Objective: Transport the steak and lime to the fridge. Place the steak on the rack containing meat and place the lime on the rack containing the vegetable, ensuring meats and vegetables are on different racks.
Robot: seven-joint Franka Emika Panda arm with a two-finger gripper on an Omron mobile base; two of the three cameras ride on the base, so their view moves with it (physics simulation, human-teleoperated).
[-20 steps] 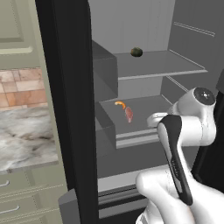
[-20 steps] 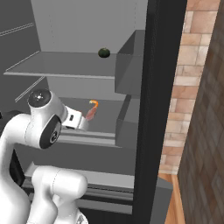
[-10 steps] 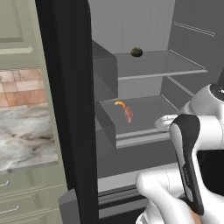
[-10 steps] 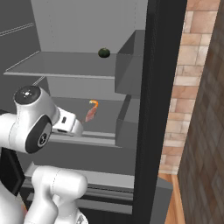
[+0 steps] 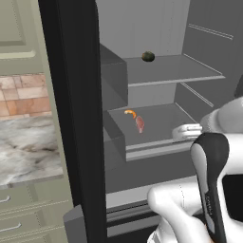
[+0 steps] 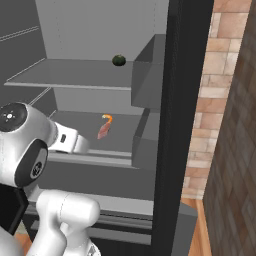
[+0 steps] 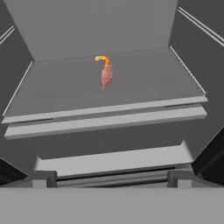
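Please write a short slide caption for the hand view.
Open fridge seen from the hand: pink meat and an orange piece on the lower rack.

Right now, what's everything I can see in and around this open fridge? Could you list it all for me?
Round item: one, dark green, upper fridge shelf, toward the back.
Curved piece: one, orange, lower shelf, touching the pink piece.
Meat-like piece: one, pinkish red, lower shelf, just in front of the orange piece.
Fridge shelves: two, grey, one above the other.
Fridge doors: two, black edges, standing open at the left and right.
Cabinet drawers: pale green, below a marbled countertop.
Brick wall: tan and brown, right of the fridge.
Robot arm: one, white with dark joints, in front of the lower shelf.
Gripper: one, dark fingertips, open, holding nothing.
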